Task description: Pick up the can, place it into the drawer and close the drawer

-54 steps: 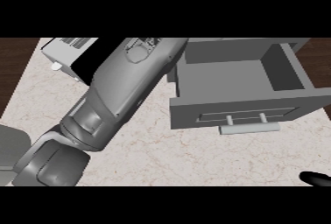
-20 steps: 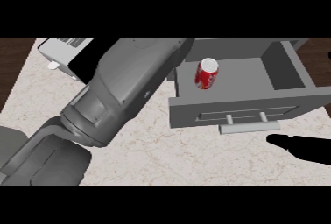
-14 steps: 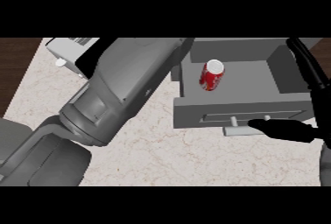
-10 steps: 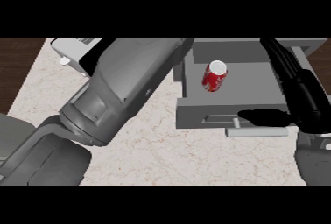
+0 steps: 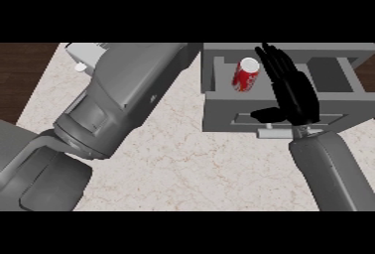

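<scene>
Red can (image 5: 247, 75): inside the open grey drawer (image 5: 219, 106) at the counter's (image 5: 168, 163) far right edge, near the drawer's left wall, long axis tilted slightly off upright. Right hand (image 5: 293, 94): fingers straight and together, holding nothing, palm over the drawer front and handle (image 5: 282, 133), just right of the can. Left hand: hidden beyond its forearm (image 5: 117, 101); state unknown. Remaining step, judged: push the drawer shut; the right hand is nearer.

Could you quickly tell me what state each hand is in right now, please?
Left hand: not in view; only its forearm shows.
Right hand: open, fingers straight over the drawer, holding nothing.
</scene>
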Robot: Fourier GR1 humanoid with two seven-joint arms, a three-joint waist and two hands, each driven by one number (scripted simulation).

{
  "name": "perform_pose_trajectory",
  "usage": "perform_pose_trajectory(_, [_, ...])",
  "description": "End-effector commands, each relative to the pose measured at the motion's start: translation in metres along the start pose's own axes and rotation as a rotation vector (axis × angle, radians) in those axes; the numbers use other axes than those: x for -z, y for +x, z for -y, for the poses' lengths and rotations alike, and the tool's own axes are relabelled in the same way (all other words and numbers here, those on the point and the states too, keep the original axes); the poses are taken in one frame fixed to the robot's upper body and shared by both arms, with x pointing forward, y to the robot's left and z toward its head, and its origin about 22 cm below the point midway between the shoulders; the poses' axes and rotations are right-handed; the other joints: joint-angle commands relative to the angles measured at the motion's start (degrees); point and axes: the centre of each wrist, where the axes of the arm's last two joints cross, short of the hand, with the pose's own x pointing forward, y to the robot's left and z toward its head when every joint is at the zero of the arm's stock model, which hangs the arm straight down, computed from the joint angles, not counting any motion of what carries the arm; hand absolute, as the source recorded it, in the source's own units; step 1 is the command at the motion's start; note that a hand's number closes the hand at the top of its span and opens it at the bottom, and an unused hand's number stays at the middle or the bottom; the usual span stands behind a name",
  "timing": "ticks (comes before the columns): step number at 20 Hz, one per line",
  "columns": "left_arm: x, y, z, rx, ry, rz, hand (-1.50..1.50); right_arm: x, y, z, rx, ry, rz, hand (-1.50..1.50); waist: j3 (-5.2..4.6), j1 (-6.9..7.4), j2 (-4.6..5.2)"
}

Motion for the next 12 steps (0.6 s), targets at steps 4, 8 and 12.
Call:
perform_pose_trajectory(4, [0.007,0.005,-0.019,0.018,0.031,0.01,-1.5,0.038,-0.004,-0.037,-0.078,-0.028,-0.01,-1.5,-0.01,1.16,-0.32])
perform_pose_trajectory(8, [0.013,0.01,-0.04,0.012,0.039,-0.003,-1.5,0.052,-0.014,-0.041,-0.115,-0.091,-0.055,-1.5,-0.03,1.72,-0.51])
perform_pose_trajectory(12, [0.015,-0.003,-0.056,0.027,0.033,-0.013,-1.5,0.065,-0.017,-0.05,-0.13,-0.138,-0.073,-1.5,-0.02,2.37,-0.32])
